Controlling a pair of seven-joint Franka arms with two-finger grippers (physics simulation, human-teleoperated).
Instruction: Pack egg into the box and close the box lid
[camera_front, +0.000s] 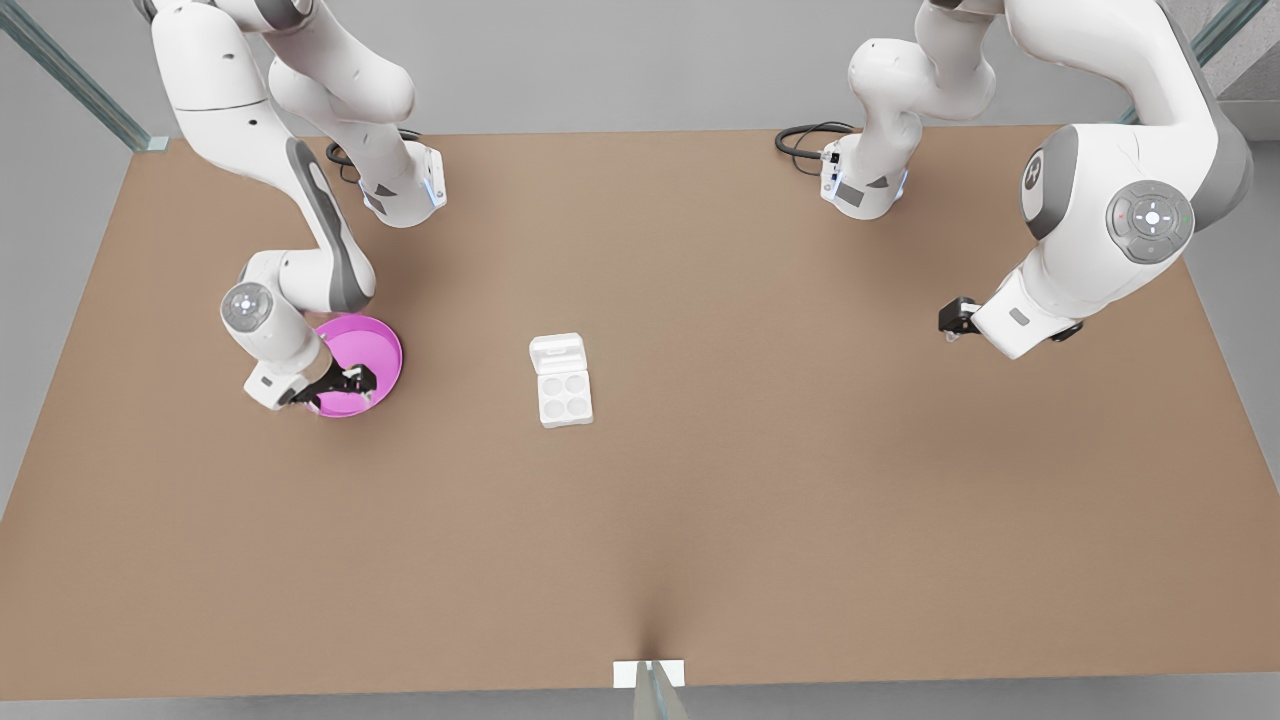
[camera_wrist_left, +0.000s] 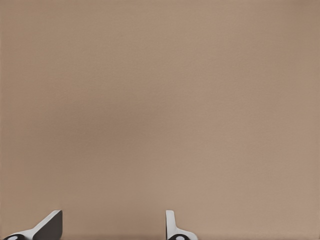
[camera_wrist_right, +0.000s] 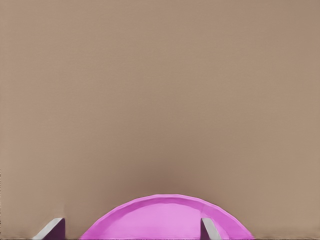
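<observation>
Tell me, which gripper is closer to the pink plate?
The right gripper: it hangs open right over the pink plate. The left gripper waits far off, across the table beyond the egg carton.

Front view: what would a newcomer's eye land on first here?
The pink plate at the front view's left, with the right gripper low over it, fingers apart. Next, the white box mid-table, its lid open and four cups empty. The left gripper waits over bare table at the front view's right.
</observation>
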